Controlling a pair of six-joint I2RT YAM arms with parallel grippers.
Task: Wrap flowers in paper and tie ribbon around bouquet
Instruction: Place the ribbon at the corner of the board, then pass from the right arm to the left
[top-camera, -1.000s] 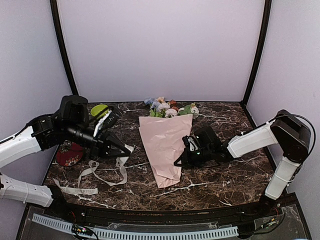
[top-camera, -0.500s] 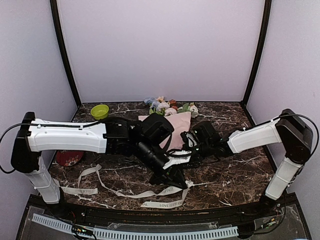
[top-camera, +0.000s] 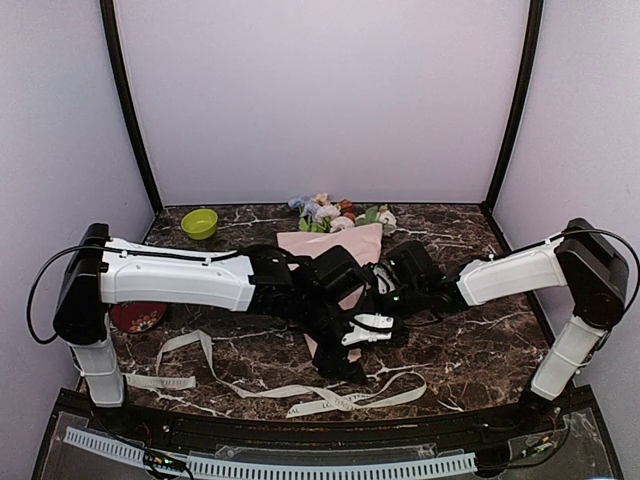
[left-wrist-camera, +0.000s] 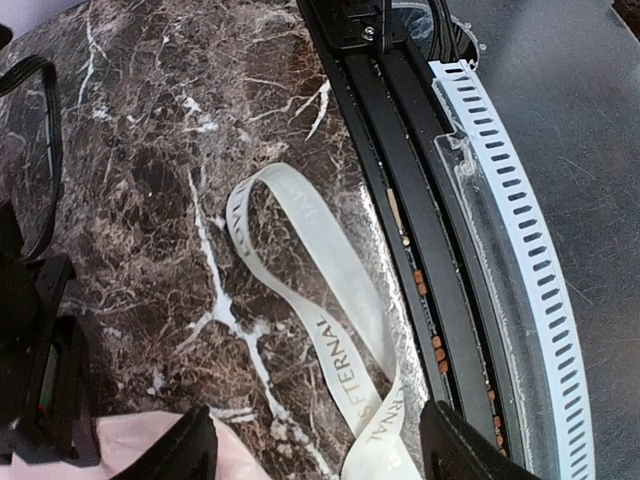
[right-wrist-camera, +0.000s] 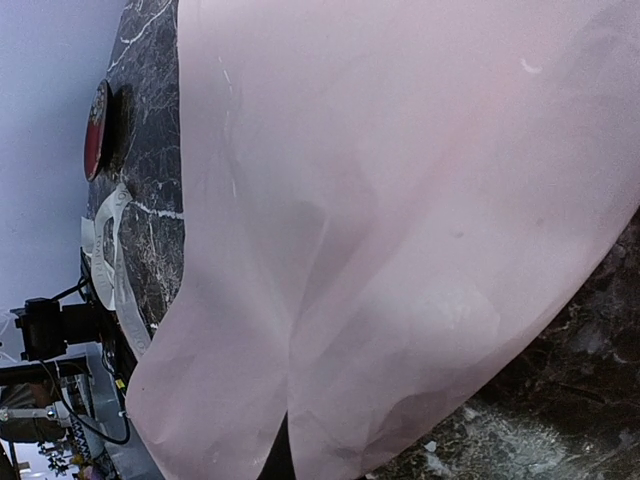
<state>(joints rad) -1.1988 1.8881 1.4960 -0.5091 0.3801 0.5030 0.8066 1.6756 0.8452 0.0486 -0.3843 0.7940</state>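
Left jaws stand spread and unloaded over the ribbon (left-wrist-camera: 330, 335), which lies looped along the near edge of the counter (top-camera: 490, 350). Right jaws are clenched at the right side of the bouquet (top-camera: 350, 242); whether they pinch the paper (right-wrist-camera: 400, 200) cannot be told. Bouquet lies mid-counter, blooms (top-camera: 335, 213) at its far end.
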